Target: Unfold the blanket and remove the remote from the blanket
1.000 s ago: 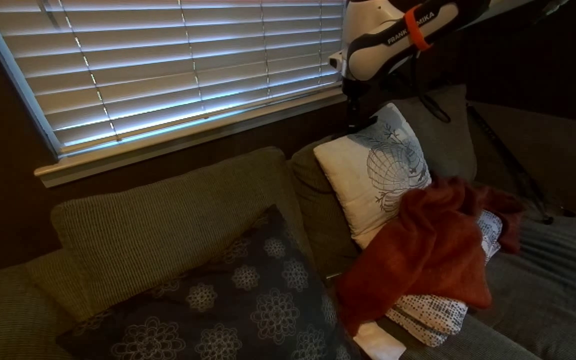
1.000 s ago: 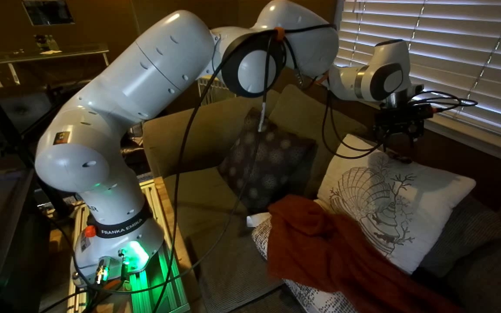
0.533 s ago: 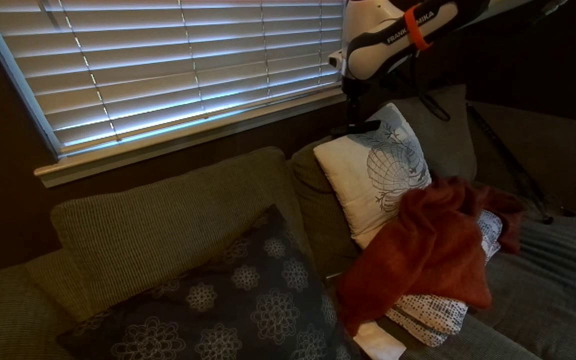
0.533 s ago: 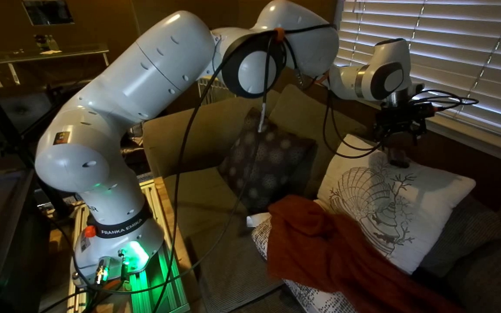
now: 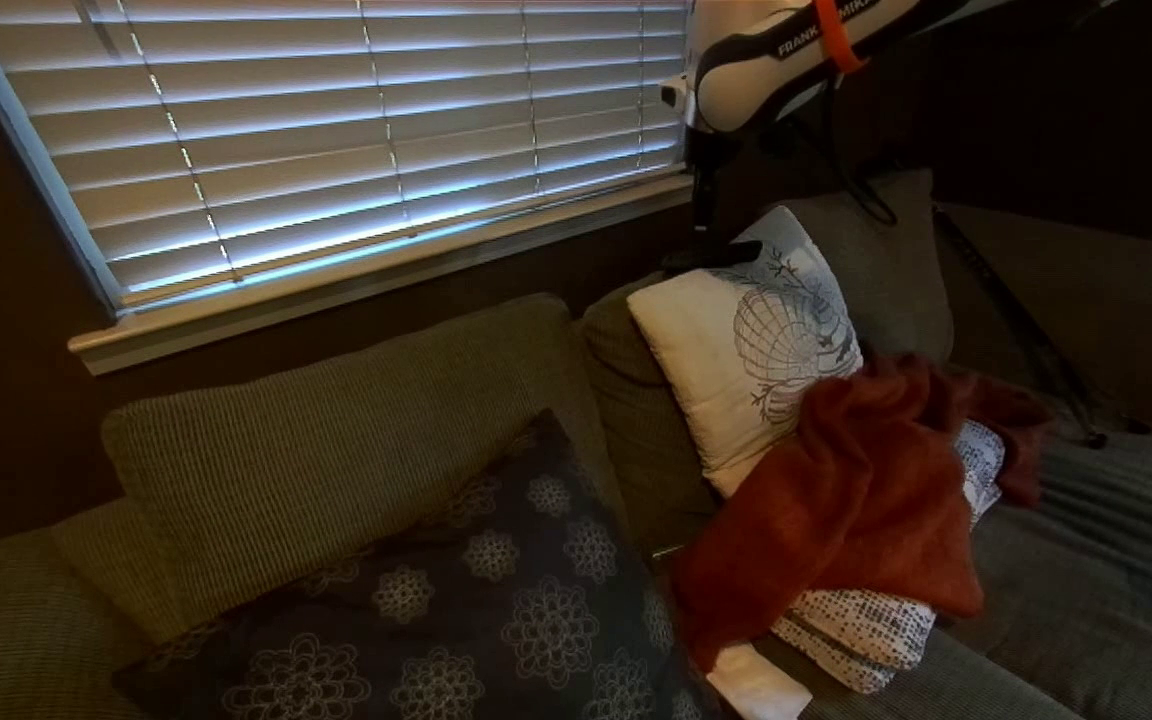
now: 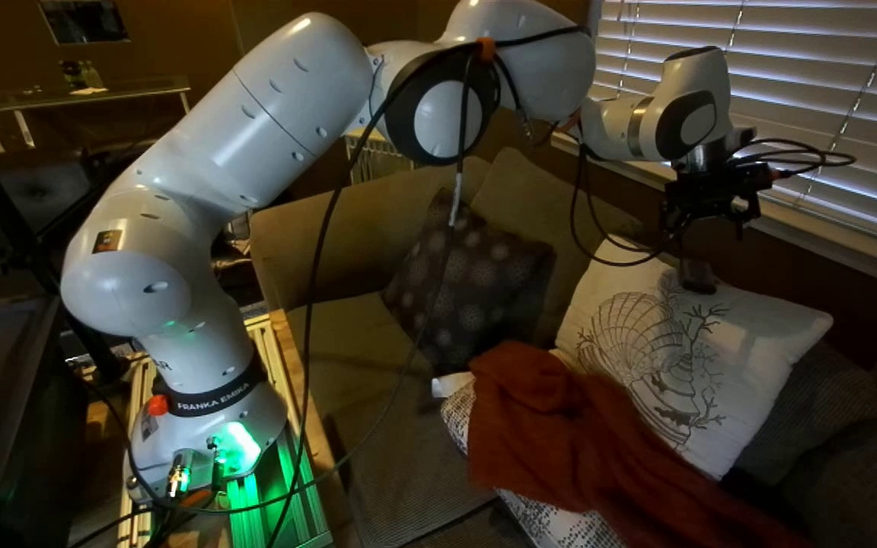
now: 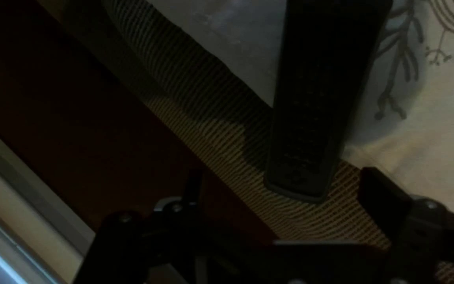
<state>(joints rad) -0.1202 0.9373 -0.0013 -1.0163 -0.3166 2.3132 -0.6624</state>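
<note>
The remote [image 7: 309, 118] is a long black bar with faint buttons. It lies across the top of the white cushion and the ribbed sofa back in the wrist view, and shows as a dark shape [image 6: 697, 277] in an exterior view. My gripper [image 7: 283, 179] stands open above it, its fingers wide apart with nothing between them; the near end of the remote sits below the gap. A clear space separates gripper and remote [image 5: 721, 257] in an exterior view. Lower down, the rust-red blanket [image 5: 856, 510] lies loosely spread and rumpled, apart from the remote.
The white cushion [image 6: 758, 335] with a shell print leans on the sofa back. Beneath the blanket is a black-and-white patterned folded fabric [image 5: 866, 635]. A dark grey cushion [image 5: 496, 600] stands beside. Window blinds [image 5: 336, 130] and sill [image 5: 386, 260] are close to the arm.
My gripper has opened and let go of the remote, which has settled flatter on the cushion top. The arm has then risen slightly away from it. The blanket has not moved.
</note>
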